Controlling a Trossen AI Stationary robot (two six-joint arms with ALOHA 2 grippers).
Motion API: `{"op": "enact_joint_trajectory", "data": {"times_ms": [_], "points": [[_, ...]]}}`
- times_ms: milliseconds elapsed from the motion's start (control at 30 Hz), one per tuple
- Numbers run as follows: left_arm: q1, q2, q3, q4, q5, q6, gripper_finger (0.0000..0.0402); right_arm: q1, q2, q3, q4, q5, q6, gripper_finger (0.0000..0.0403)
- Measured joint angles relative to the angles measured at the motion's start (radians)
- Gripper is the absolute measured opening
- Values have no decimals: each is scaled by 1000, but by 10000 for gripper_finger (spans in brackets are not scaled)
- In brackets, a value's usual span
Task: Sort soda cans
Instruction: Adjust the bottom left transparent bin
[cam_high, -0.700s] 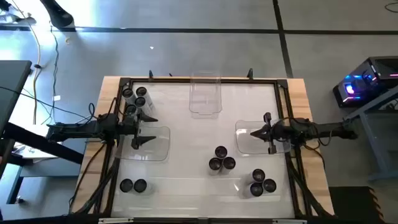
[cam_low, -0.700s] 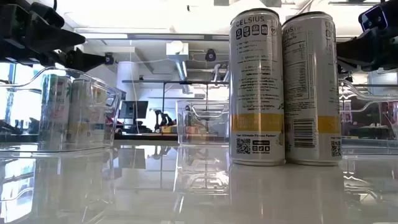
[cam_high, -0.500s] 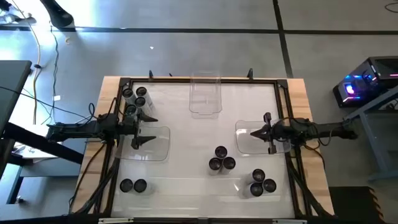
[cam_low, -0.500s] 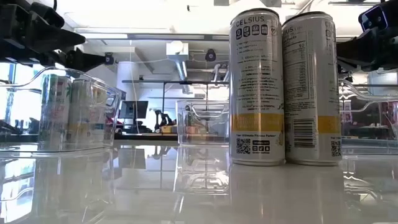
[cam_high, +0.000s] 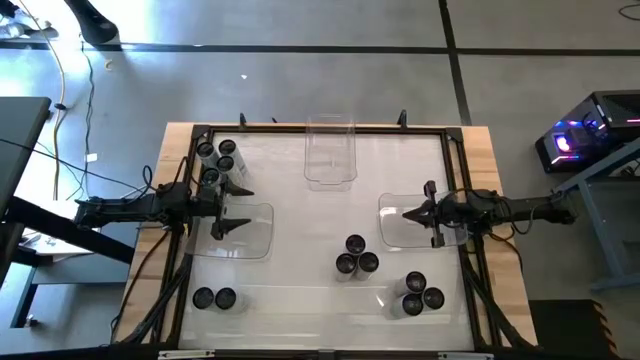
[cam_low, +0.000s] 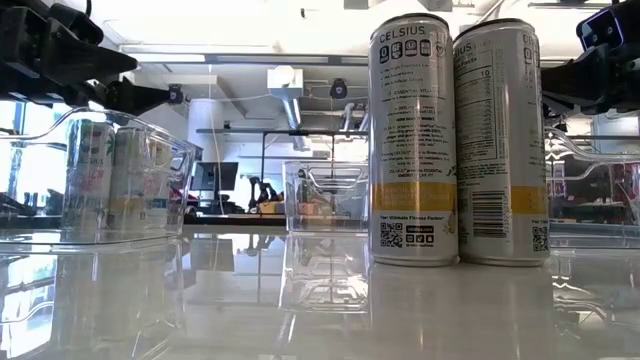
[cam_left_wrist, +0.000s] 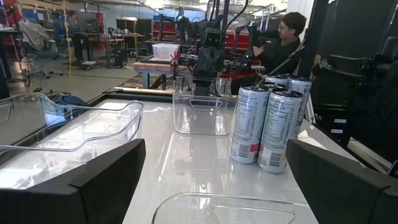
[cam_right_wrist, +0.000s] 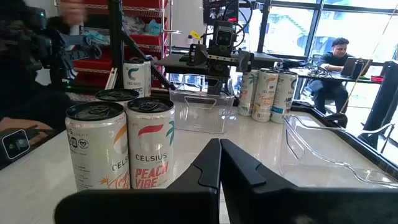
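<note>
- Cans: I'm counting twelve soda cans (cam_high: 356, 256) sitting in clusters of three, two, three, four.
- Trays: three clear trays (cam_high: 330, 152).
- Left gripper (cam_high: 236, 209) is hovering wide open, empty; right gripper (cam_high: 408, 213) is staying pinched closed, empty.

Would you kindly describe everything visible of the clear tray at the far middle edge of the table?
The clear tray is a transparent plastic bin, rectangular with rounded corners and a moulded handle notch in its end wall. It stands upright on the white table at the far middle edge, and it looks empty. No can and neither pincer touches it.
</note>
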Motion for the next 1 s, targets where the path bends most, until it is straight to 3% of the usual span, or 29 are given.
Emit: {"op": "enact_joint_trajectory", "data": {"times_ms": [700, 867, 1000], "points": [[0, 0, 0, 19, 0, -4, 383, 0, 0, 0, 0, 0, 0, 0], [0, 0, 0, 34, -1, -203, 383, 0, 0, 0, 0, 0, 0, 0], [-2, 1, -1, 195, -24, -309, 383, 0, 0, 0, 0, 0, 0, 0]]}}
